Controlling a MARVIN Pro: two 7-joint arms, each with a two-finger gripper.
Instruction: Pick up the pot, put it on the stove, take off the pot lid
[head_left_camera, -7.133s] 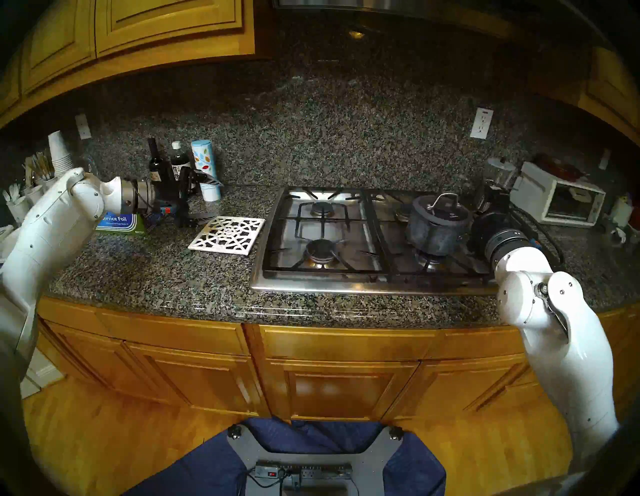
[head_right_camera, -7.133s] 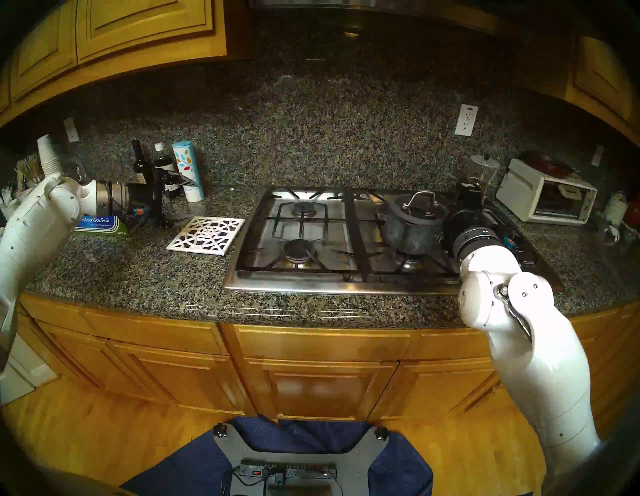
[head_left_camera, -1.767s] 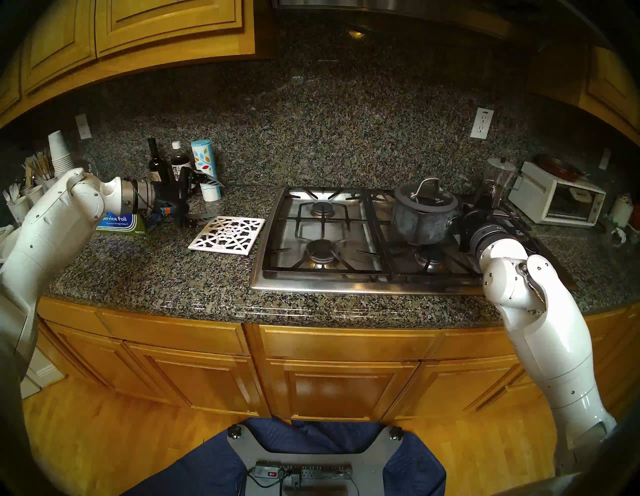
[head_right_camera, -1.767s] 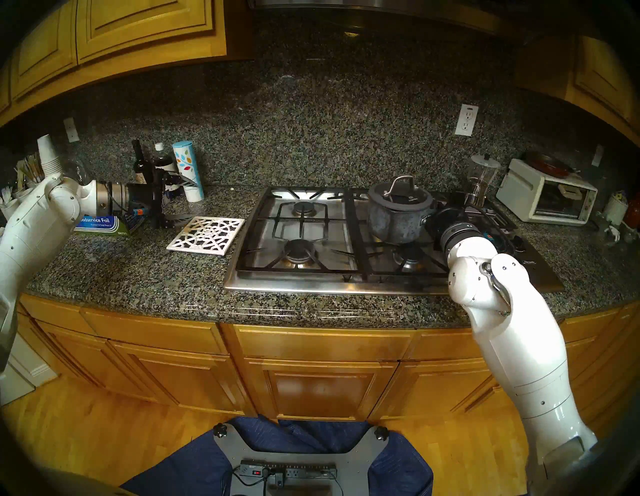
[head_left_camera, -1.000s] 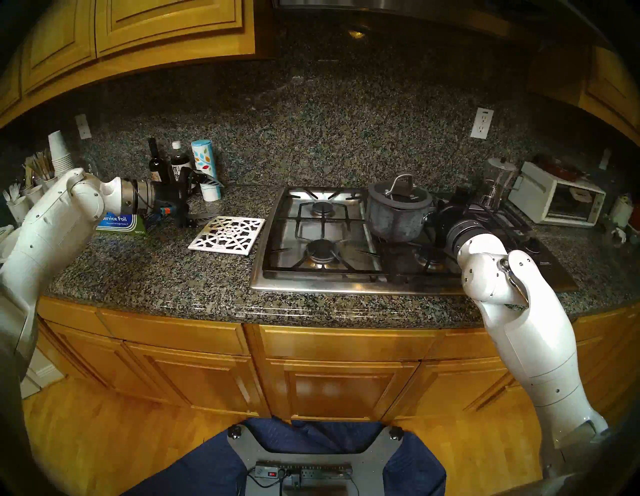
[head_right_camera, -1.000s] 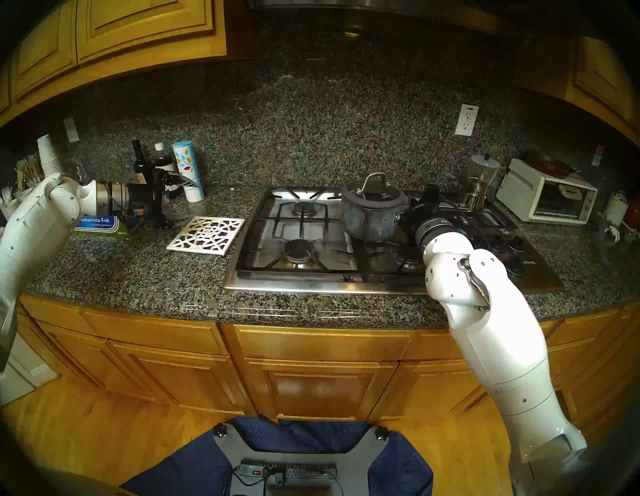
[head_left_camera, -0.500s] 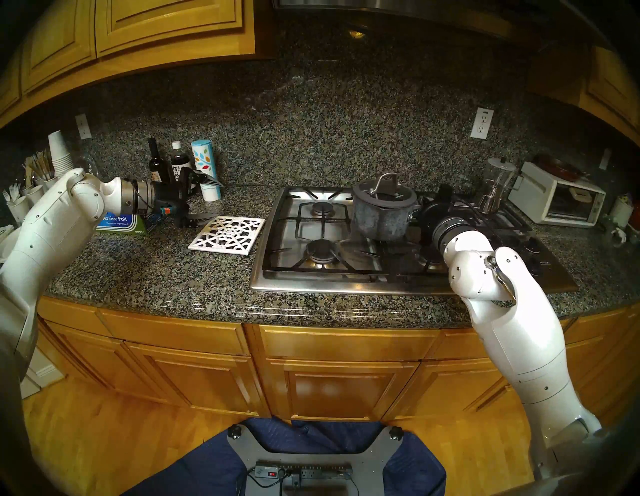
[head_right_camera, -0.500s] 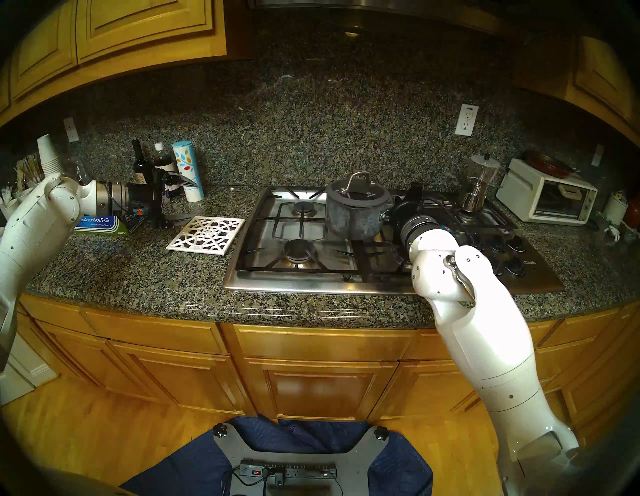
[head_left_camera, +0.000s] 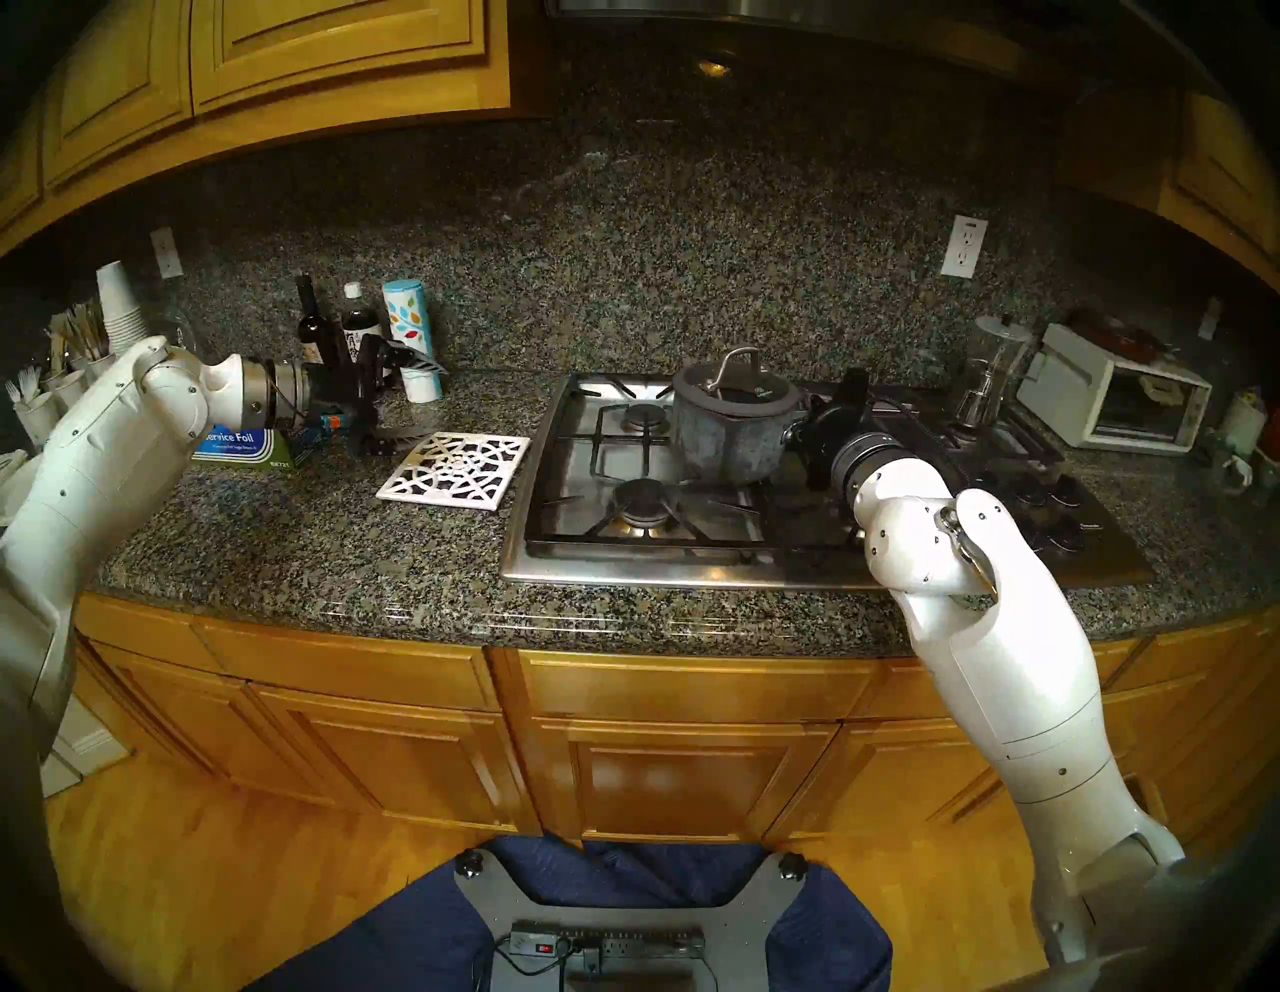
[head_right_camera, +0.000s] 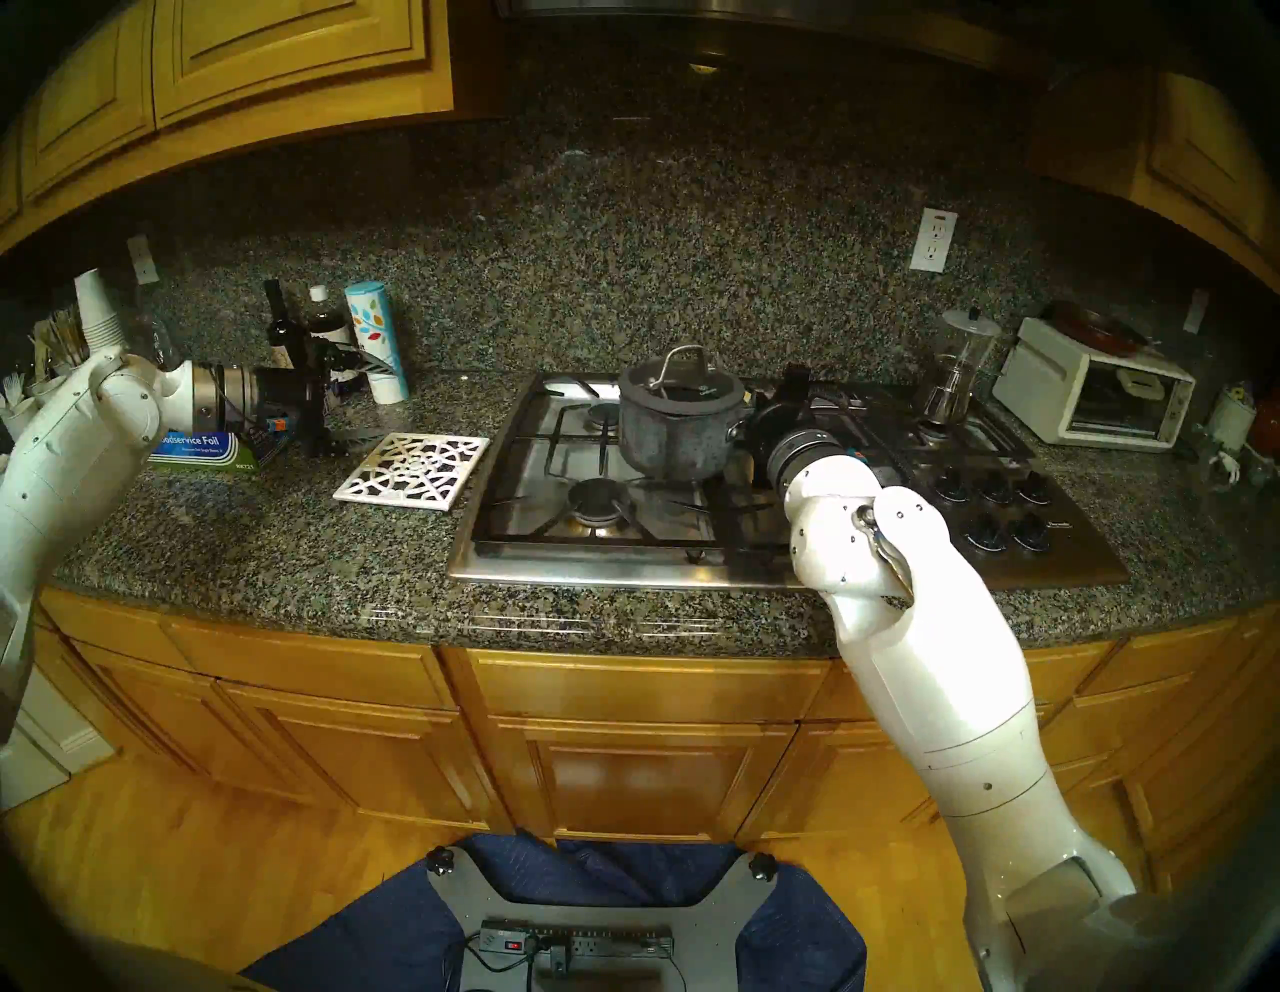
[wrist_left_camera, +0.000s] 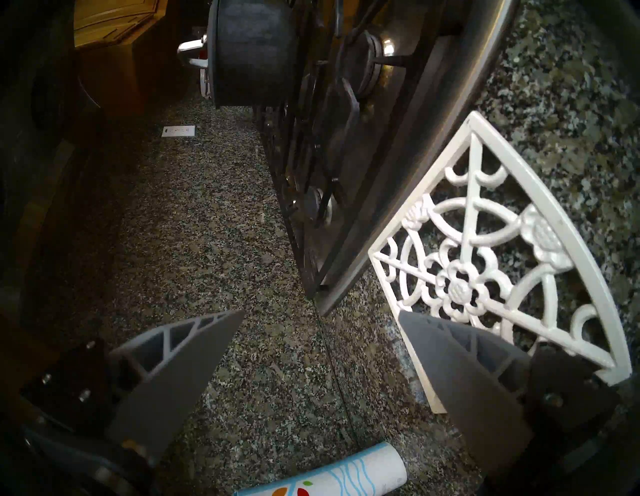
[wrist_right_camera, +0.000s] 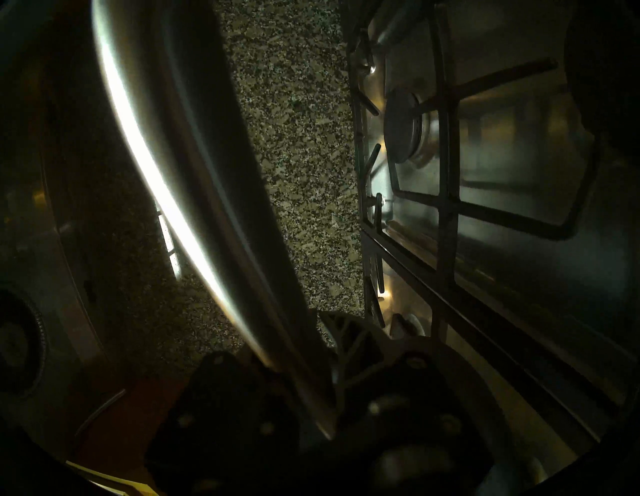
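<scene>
Right gripper (head_left_camera: 796, 435) clamped on the slim silver handle of the pot (head_left_camera: 733, 443), fingers pressed together around it. Pot held up over the stove (head_left_camera: 623, 561), roughly mid-cooktop, a bit toward the far side, between the left burners and the right ones; hard to tell whether the base touches the grate. Pot lid (head_left_camera: 735, 396) on top, loop handle up. Left gripper (wrist_left_camera: 320, 318) spread wide, holding nothing, hovering at the left over the granite counter (head_left_camera: 312, 554), just beside the white lattice trivet (head_left_camera: 454, 471). Toaster oven (head_left_camera: 1115, 398) and stovetop coffee maker off at the far right, well apart from the pot.
</scene>
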